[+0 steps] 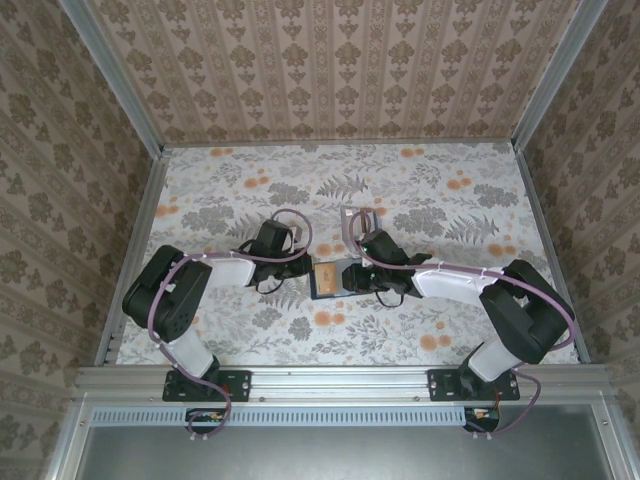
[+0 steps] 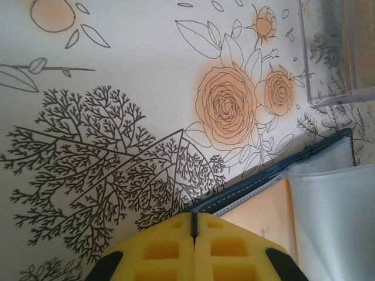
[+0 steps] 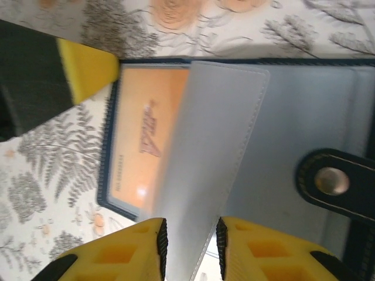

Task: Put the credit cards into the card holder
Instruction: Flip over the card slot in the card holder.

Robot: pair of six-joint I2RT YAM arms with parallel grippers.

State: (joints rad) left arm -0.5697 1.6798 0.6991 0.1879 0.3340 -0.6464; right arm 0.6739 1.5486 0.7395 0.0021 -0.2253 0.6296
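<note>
The card holder (image 1: 327, 281) lies open on the floral table between my two grippers, navy outside and pale blue inside (image 3: 304, 111). An orange credit card (image 3: 146, 129) sits in its left pocket and also appears in the left wrist view (image 2: 263, 213). A pale blue inner leaf (image 3: 217, 140) stands lifted, and its lower end passes between the parted jaws of my right gripper (image 3: 188, 240). The snap tab (image 3: 331, 181) lies at the right. My left gripper (image 2: 193, 225) is shut, with its tips pinching the holder's navy edge (image 2: 281, 175); one of its yellow fingers (image 3: 88, 73) touches the holder's far corner.
A clear plastic box (image 2: 337, 52) stands just beyond the card holder, toward the back of the table (image 1: 352, 222). Patterned walls close in the table on three sides. Both arms reach inward to the table's middle.
</note>
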